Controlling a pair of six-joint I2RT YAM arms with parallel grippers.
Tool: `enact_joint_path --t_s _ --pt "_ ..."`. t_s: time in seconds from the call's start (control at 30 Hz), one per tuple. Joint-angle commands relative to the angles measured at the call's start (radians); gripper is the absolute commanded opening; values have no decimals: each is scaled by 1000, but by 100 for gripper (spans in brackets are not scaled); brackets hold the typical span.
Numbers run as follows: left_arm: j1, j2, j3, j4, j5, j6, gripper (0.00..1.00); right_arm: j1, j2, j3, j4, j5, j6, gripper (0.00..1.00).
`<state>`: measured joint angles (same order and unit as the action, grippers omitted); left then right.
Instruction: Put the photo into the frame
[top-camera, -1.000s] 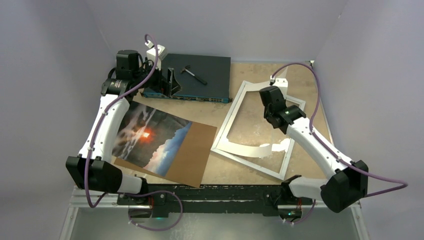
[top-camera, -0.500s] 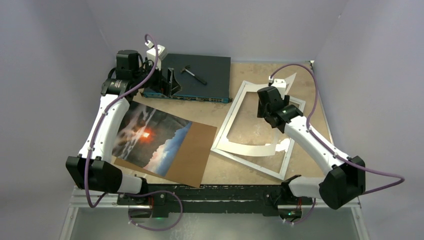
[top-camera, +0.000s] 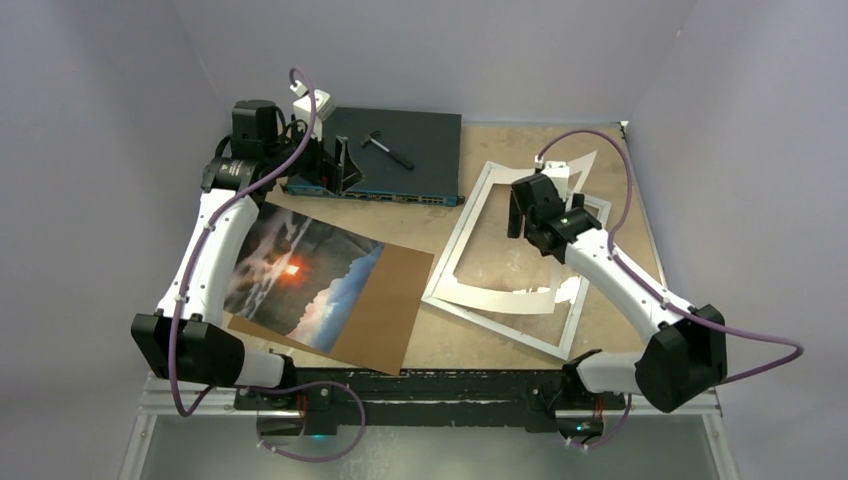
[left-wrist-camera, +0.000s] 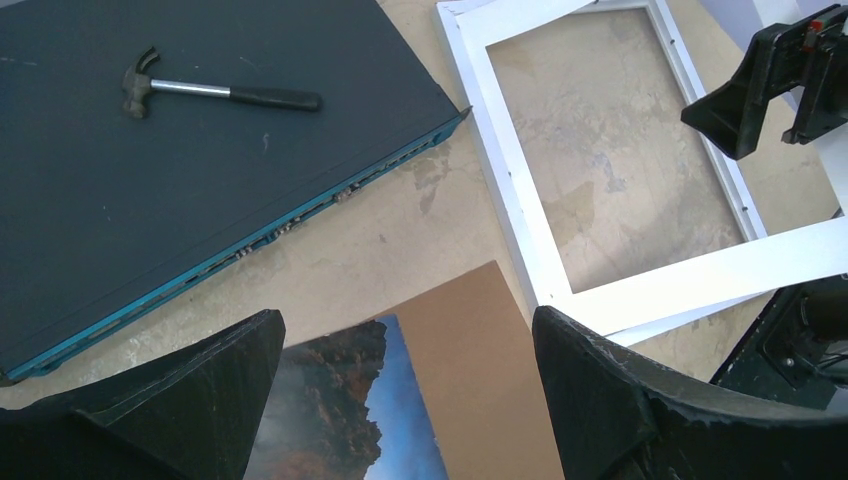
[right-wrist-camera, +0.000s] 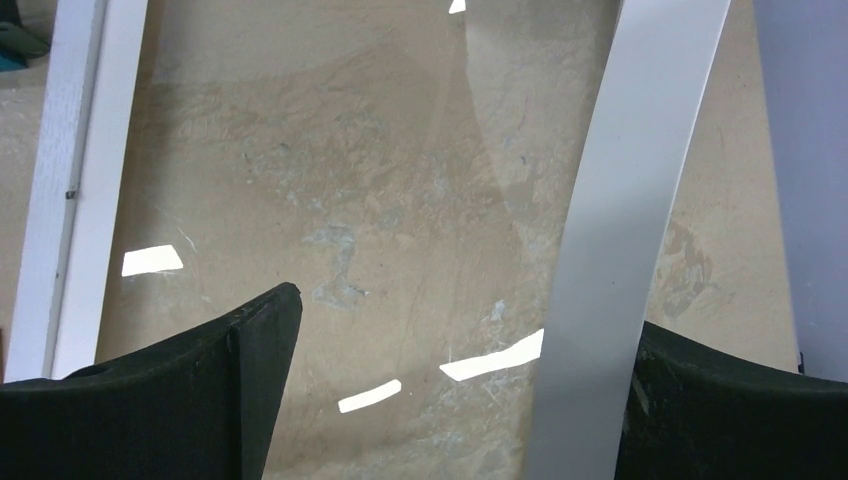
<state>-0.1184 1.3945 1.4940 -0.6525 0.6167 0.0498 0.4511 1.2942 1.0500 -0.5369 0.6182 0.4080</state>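
Note:
The photo (top-camera: 300, 275), a dark cloudy landscape with an orange glow, lies on a brown backing board (top-camera: 390, 305) at front left. The white frame (top-camera: 470, 215) lies flat at right, with a white mat sheet (top-camera: 500, 298) askew across it. My left gripper (top-camera: 335, 165) hovers open at the back left; in its wrist view, its fingers straddle the photo's blue edge (left-wrist-camera: 400, 420) and the board (left-wrist-camera: 480, 370) from above. My right gripper (top-camera: 515, 212) is open over the frame's glass, holding nothing. A strip of the mat (right-wrist-camera: 620, 230) runs close by its right finger.
A dark network switch box (top-camera: 395, 150) sits at the back with a small hammer (top-camera: 387, 146) on top, just beside my left gripper. Walls close in on the left, back and right. The frame's far corner reaches near the right wall.
My right gripper has gone from shut to open over the frame. The mat sheet has shifted a little on the frame. The left arm has not moved.

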Motion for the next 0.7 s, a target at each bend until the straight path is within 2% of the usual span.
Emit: enact_joint_path --t_s 0.0,0.47,0.67 --pt "0 -27 22 25 28 23 93 -3 31 3 -46 45 48 99" --pt "0 -22 2 35 36 39 93 -6 102 32 -186 105 139 99" --pt "0 -22 6 30 52 51 93 -22 84 25 -225 140 212 99"
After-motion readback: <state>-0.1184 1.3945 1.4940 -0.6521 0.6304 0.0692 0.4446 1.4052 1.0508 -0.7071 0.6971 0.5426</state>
